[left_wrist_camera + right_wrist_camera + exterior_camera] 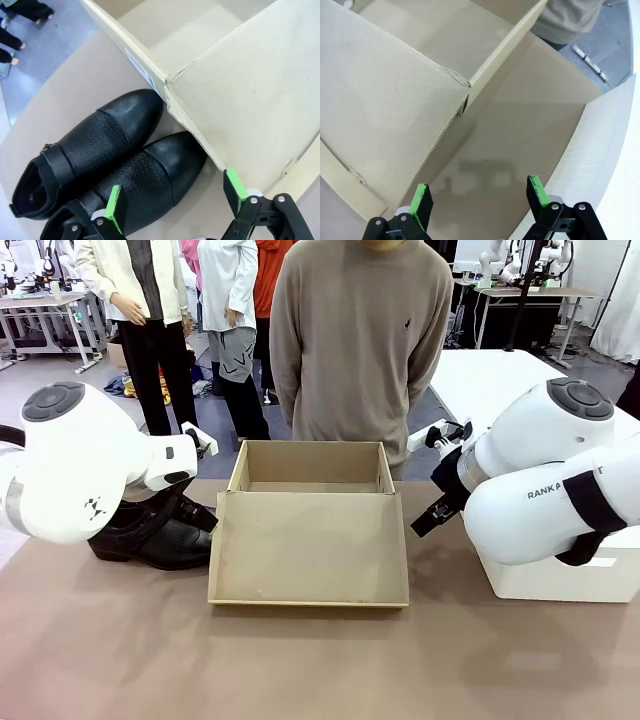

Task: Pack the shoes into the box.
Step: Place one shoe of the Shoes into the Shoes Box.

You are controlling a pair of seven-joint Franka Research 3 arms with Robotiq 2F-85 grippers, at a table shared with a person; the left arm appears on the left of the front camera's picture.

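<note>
The tan cardboard box (312, 462) stands open at mid-table, its flap lid (310, 545) lying flat toward me, and what shows of its inside is bare. The two black shoes (150, 538) lie side by side left of the box, toes toward its corner. In the left wrist view my left gripper (172, 200) hangs open just above the nearer shoe (150, 180), with the other shoe (95, 145) beside it and the box's corner (170, 90) close by. My right gripper (480, 195) is open over bare table right of the box (395, 100), holding nothing.
A large white block (560, 580) sits at the right under my right arm, and its ribbed side (600, 150) is close to the right gripper. A person (360, 340) stands behind the box at the far edge. Brown tabletop (320, 660) spreads in front.
</note>
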